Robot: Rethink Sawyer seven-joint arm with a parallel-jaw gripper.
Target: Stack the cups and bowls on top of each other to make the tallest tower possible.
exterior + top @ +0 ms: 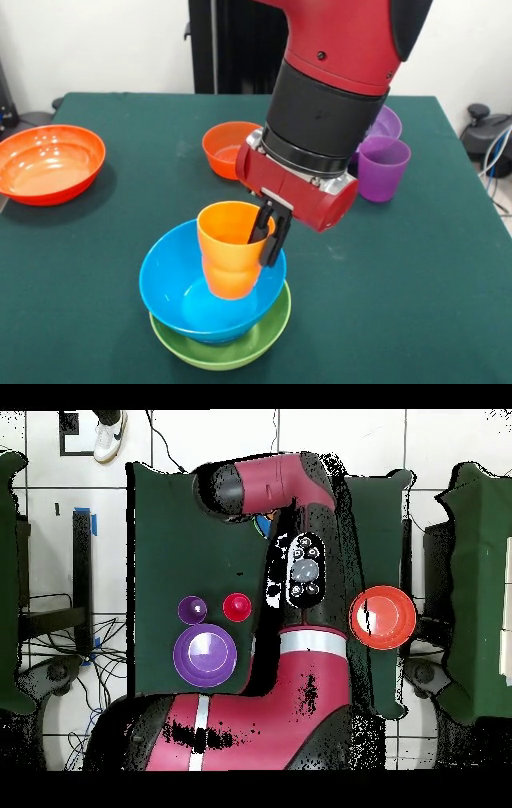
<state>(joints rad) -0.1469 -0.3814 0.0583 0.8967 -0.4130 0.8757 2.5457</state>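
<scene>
The tower stands at the table's front: a lime green bowl [228,346] holds a light blue bowl [180,288], and I hold the waisted orange cup [228,268] over that. My gripper [263,246] is shut on the cup's right rim, with one finger inside the cup and one outside. A purple cup [382,168] [192,609] stands at the right, with the wide purple bowl [390,122] [205,655] behind it. Overhead, a red cup [237,606] shows beside the purple cup. In that view the arm [300,574] hides the tower and gripper.
A wide orange-red bowl [48,164] [383,616] sits at the left edge of the table. A small orange bowl [226,148] stands behind the tower, partly covered by my wrist. A person's shoe [108,434] shows on the floor beyond the table.
</scene>
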